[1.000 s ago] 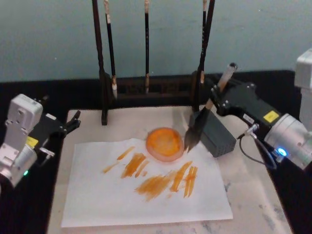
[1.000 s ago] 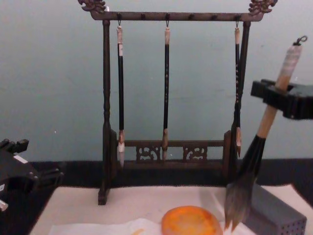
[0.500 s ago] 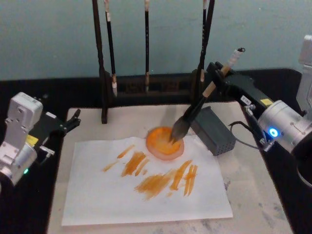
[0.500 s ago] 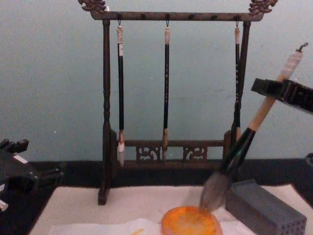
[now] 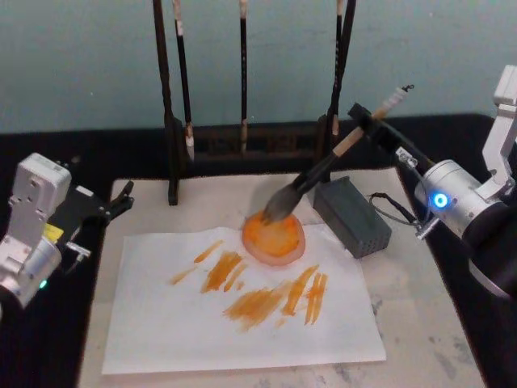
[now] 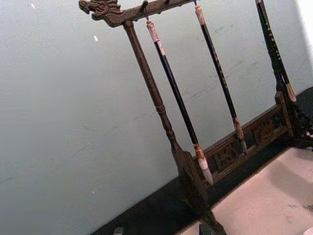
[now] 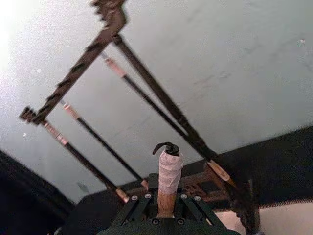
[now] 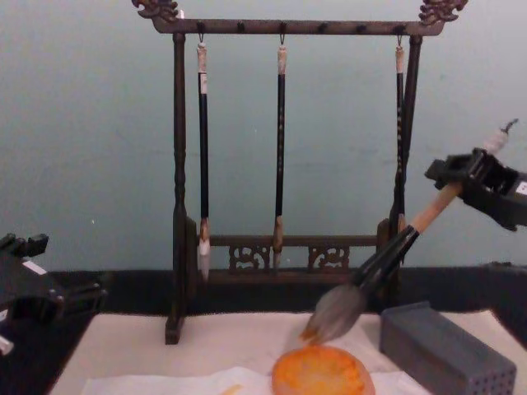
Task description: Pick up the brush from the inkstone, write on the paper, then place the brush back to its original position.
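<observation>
My right gripper (image 5: 365, 123) is shut on the tan handle of the brush (image 5: 315, 174), at the right behind the table. The brush slants down to the left, and its bushy grey head hangs just above the far rim of the round orange inkstone (image 5: 273, 238). From the chest, the brush (image 8: 387, 255) slopes down from the right gripper (image 8: 465, 177) to the inkstone (image 8: 321, 372). The right wrist view shows the brush's white-wrapped end (image 7: 168, 169) between the fingers. The paper (image 5: 242, 315) carries several orange strokes. My left gripper (image 5: 117, 204) is parked open at the left.
A dark wooden stand (image 8: 280, 140) with three thin hanging brushes rises behind the inkstone, and the stand (image 6: 190, 161) is also in the left wrist view. A grey perforated block (image 5: 351, 214) lies right of the inkstone. The off-white felt mat (image 5: 420, 323) lies under everything.
The brush has swung from beside the grey block over to the inkstone and now leans much flatter. My right gripper has moved toward the stand. The left arm has not moved.
</observation>
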Motion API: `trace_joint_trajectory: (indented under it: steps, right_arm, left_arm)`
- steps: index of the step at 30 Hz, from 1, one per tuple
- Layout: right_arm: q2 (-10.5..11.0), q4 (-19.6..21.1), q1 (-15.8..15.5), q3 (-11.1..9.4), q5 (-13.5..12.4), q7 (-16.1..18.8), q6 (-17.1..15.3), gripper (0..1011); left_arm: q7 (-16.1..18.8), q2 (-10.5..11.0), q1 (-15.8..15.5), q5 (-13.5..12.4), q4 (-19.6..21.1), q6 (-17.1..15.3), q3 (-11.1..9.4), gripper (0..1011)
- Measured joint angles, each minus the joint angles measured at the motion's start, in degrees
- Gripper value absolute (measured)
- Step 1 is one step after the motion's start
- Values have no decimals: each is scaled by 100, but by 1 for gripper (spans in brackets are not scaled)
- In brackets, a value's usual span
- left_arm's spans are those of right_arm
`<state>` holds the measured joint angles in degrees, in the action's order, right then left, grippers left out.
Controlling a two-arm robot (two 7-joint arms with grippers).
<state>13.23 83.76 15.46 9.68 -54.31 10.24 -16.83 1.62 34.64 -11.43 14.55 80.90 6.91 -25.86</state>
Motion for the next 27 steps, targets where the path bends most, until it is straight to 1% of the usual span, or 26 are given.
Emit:
trace_joint_trajectory:
  steps: [4, 9, 17, 27]
  right_arm:
    - [-104, -186, 72, -72, -197, -152, -14, 156]
    - [-168, -396, 152, -94, -362, -267, -23, 156]
    - [-201, -694, 256, -57, -545, -394, -17, 156]
    - [-166, -1116, 459, 15, -699, -384, 19, 156]
  left_arm:
    - [0, 0, 0, 0, 0, 0, 0, 1001]
    - [0, 0, 0, 0, 0, 0, 0, 1001]
    - [0, 0, 0, 0, 0, 0, 0, 1001]
    - [0, 0, 0, 0, 0, 0, 0, 1001]
